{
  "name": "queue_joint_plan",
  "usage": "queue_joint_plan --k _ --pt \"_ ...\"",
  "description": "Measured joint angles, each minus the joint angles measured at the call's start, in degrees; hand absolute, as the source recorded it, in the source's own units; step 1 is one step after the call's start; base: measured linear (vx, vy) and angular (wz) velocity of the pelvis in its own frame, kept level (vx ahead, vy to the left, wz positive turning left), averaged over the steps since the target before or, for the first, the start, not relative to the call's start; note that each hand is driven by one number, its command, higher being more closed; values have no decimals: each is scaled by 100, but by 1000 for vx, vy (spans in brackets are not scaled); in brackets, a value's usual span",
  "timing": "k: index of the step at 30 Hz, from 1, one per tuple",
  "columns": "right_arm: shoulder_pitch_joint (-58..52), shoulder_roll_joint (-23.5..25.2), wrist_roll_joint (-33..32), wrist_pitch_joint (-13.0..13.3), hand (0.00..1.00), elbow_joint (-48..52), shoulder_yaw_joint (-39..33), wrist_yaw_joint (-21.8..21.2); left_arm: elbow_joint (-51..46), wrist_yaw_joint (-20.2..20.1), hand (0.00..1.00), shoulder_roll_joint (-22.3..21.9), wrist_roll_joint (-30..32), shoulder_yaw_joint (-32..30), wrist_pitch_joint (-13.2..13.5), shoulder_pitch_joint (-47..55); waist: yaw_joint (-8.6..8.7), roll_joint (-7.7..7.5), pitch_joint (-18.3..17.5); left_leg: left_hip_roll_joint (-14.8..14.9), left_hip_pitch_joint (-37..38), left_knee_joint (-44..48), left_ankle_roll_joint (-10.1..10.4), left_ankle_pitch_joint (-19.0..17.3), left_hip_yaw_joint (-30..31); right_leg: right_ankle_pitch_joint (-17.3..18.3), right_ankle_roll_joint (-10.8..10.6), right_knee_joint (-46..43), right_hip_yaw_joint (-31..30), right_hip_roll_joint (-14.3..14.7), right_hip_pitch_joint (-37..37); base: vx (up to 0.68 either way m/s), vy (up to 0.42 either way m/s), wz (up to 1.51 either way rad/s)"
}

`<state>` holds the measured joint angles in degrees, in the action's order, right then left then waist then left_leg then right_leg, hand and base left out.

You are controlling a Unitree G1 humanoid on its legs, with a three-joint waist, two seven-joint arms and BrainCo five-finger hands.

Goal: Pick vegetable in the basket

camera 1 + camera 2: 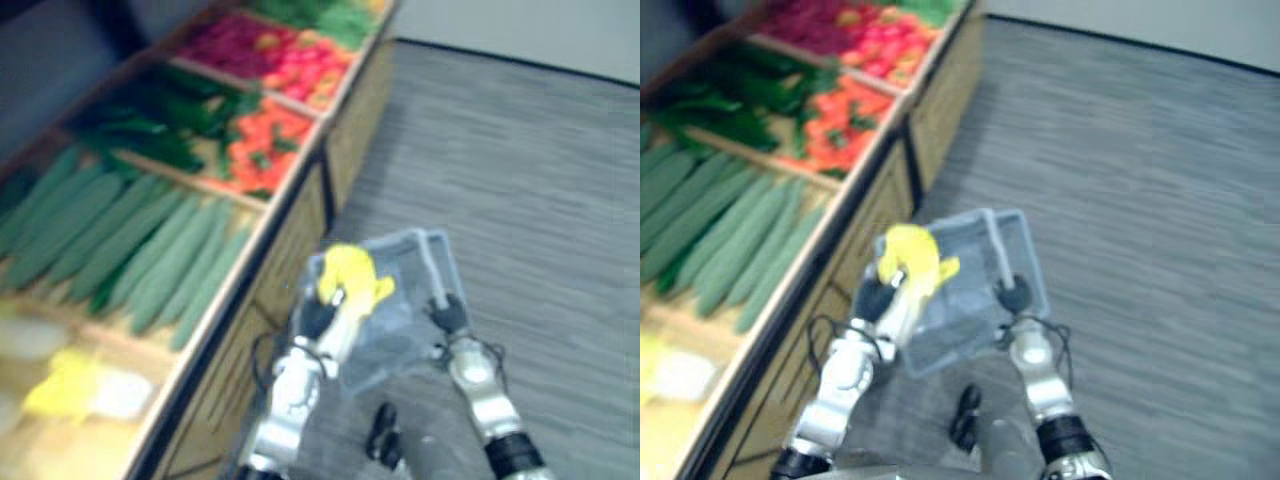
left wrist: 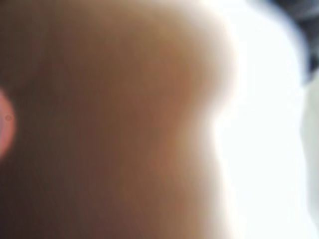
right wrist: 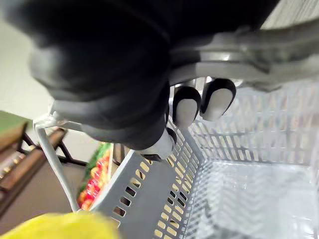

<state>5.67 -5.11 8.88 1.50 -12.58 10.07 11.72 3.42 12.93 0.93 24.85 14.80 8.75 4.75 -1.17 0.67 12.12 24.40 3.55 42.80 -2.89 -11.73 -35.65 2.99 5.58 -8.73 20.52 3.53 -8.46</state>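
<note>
While right fingers (image 3: 187, 112) clasp handle (image 1: 434, 268), vegetable (image 1: 350, 275) gripped

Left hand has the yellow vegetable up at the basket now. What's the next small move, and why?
Probably ease the left hand a little further over the basket, then let go. The yellow vegetable it holds appears to sit above the basket's left rim, not yet inside. The right hand is curled round the handle, holding the basket beneath.

Left robot hand (image 1: 322, 314), right robot hand (image 1: 447, 313): clenched.
</note>
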Motion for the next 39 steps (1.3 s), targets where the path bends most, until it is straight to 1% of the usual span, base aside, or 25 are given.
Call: queue_joint_plan --k 2,3,6,8,9,11,13,14,15,16,17,18,20,23,25,27,28,29,30,31,32,33,34,37,39 --pt "-70 -47 -43 40 100 270 223 -22 181 2 100 -34 1 237 6 35 -90 22 -2 -176 -689 1031 190 -148 1276 52 75 127 -510 261 205 190 -22 -164" --pt "-70 -49 -79 60 100 417 374 -28 372 9 100 -96 2 295 1 32 -109 20 -1 -511 -1107 1278 432 -286 1887 64 94 210 -644 280 327 139 49 -131" --pt "-78 -63 -339 65 100 507 573 -70 630 41 100 -107 2 346 -25 95 -209 30 13 -945 -1671 1020 613 -402 2178 64 97 431 -1021 268 686 195 91 -125" --pt "-101 -69 -619 65 100 670 621 -88 648 104 100 -86 5 336 -65 95 -261 35 12 -1213 -1944 -190 615 -398 2035 64 96 620 -1155 196 922 248 159 -79" --pt "-135 -84 -790 65 100 792 611 -101 665 168 0 -93 19 337 -85 70 -261 25 18 -1320 -1965 -805 604 -353 1937 65 91 682 -1161 143 995 239 152 -45" --pt "-272 -166 -1119 88 100 1079 609 -98 774 212 0 -157 34 378 -189 -37 -258 32 1 -1565 -1875 -2063 575 10 1707 129 -63 776 -1184 67 1098 249 146 -20" --pt "-543 -200 -1428 174 100 1410 612 -112 1041 258 0 -261 57 415 -233 -202 -281 14 -32 -1707 -1683 -2645 268 427 1682 456 -250 524 -1237 7 1134 378 198 -12" --pt "-766 -172 -1694 265 100 1556 639 -209 1273 275 0 -236 105 495 -316 -339 -285 -145 -77 -1868 -1468 -2874 53 612 1582 809 -468 28 -1239 -166 1049 497 210 0" --pt "-985 -166 -1940 314 100 1653 688 -294 1469 279 0 -215 116 592 -401 -449 -230 -311 -132 -2039 -1248 -3020 -16 646 1541 1115 -783 -910 -1200 -413 794 415 165 5" --pt "-1062 -172 -2073 330 100 1655 727 -344 1556 288 0 -210 116 641 -441 -502 -218 -360 -157 -2124 -1142 -3090 -42 607 1536 1215 -951 -1580 -1198 -561 537 404 142 14" --pt "-1181 -195 -2308 346 100 1655 808 -499 1574 305 0 -145 116 771 -505 -601 -148 -420 -153 -2244 -877 -3220 -90 559 1541 1154 -1231 -2954 -1195 -831 2 406 134 25" --pt "-1294 -229 -2553 346 100 1651 904 -636 1573 333 0 -30 120 920 -561 -721 -67 -463 -144 -2369 -548 -3372 -119 514 1577 1137 -1255 -3891 -1175 -1097 -332 493 151 30" --pt "-1428 -325 -2878 347 100 1634 1064 -828 1570 441 0 102 132 999 -579 -946 -46 -465 -149 -2397 -192 -3555 -103 483 1641 1184 -1168 -4279 -1103 -1354 -622 394 47 34" --pt "-1494 -404 -3579 398 100 1624 1278 -1233 1585 608 0 179 294 1011 -579 -1527 39 -479 -155 -2340 -48 -3732 55 399 2057 1225 -1025 -2939 -1009 -1556 -943 368 -69 54" --pt "-1489 -405 -3961 397 100 1494 1333 -1460 1742 680 0 188 298 1005 -562 -1853 109 -430 -140 -2198 23 -3797 239 285 2286 960 -1073 -1586 -1287 -1436 -999 368 -195 55" --pt "-1603 -386 -4317 393 100 1316 1435 -1591 1945 714 0 218 300 1010 -557 -2012 131 -438 -157 -2054 201 -3776 546 98 2388 264 -1170 -353 -1607 -1305 -836 358 -248 47" --pt "-1835 -369 -4523 393 100 1296 1551 -1639 2010 726 0 273 299 1007 -557 -1921 127 -565 -217 -2035 442 -3741 758 -93 2404 -129 -1160 -217 -1773 -1368 -730 475 -386 46" --pt "-1977 -363 -4645 393 100 1219 1575 -1731 2020 731 0 310 302 988 -553 -1780 167 -554 -272 -1921 595 -3649 882 -335 2460 -487 -1304 -485 -1792 -1346 -694 485 -422 35" --pt "-1998 -435 -4738 382 100 1007 1575 -1797 2061 729 0 288 308 940 -552 -1583 199 -282 -392 -1586 576 -3447 1026 -478 2534 -102 -1197 -762 -1635 -1104 -670 603 -505 28" --pt "-1926 -530 -4770 379 100 661 1544 -1833 2052 714 0 292 322 893 -515 -1358 237 -124 -501 -1212 117 -2284 1051 -500 2567 152 -1049 -757 -1464 -841 -521 475 -403 19" --pt "-1885 -576 -4766 377 100 560 1523 -1831 2051 703 0 267 325 868 -505 -1310 232 -66 -486 -1020 -216 -1558 957 -430 2590 196 -975 -685 -1411 -736 -401 563 -468 26" --pt "-1837 -727 -4759 365 100 365 1435 -1816 2028 650 0 203 340 765 -494 -1212 184 83 -414 -641 -840 -84 721 -115 2641 221 -861 -492 -1262 -546 -24 441 -338 18" --pt "-1833 -826 -4678 288 100 125 1278 -1786 1911 603 0 88 340 664 -493 -1038 95 137 -380 -508 -1144 778 733 -127 2635 297 -746 -338 -1157 -490 385 447 -281 17" --pt "-1836 -849 -4219 136 100 -265 730 -1485 1344 541 0 -36 340 440 -383 -670 -65 60 -330 -734 -1673 948 790 -244 2253 389 -680 60 -979 -598 1027 466 -185 30" --pt "-1824 -787 -3629 110 100 -659 -328 -1144 721 535 0 -86 303 146 -360 -397 -118 114 -369 -1046 -2046 -184 740 -197 1071 505 -843 283 -406 -831 1288 343 -61 79"
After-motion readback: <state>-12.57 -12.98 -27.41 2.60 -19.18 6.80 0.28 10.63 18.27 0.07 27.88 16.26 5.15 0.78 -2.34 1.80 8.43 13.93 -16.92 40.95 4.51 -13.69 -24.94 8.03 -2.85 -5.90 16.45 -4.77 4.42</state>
